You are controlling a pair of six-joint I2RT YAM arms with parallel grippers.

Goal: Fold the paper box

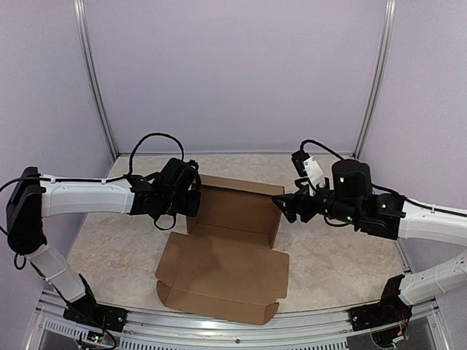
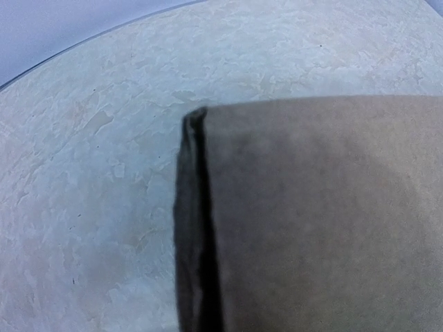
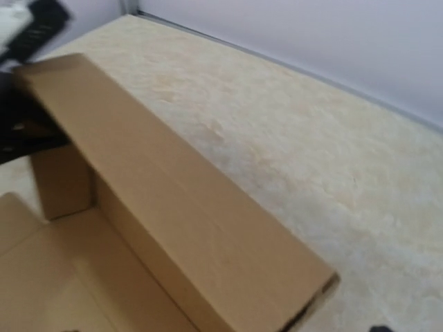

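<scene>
As arms (image 1: 87, 197) (image 1: 430, 219) reach inward, paper box (image 1: 226, 266) between

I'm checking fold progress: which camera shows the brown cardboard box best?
Top external: the whole brown cardboard box shows, far walls raised, near panel flat. Left wrist shows one edge close-up; right wrist one raised wall.

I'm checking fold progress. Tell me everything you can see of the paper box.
The paper box is plain brown cardboard, unmarked, partly folded. Its far half stands as a shallow tray: back wall and two side walls raised. The near panel, with corner flaps, lies flat on the table. The left gripper is at its left wall, the right gripper at its right; grip unclear.
</scene>
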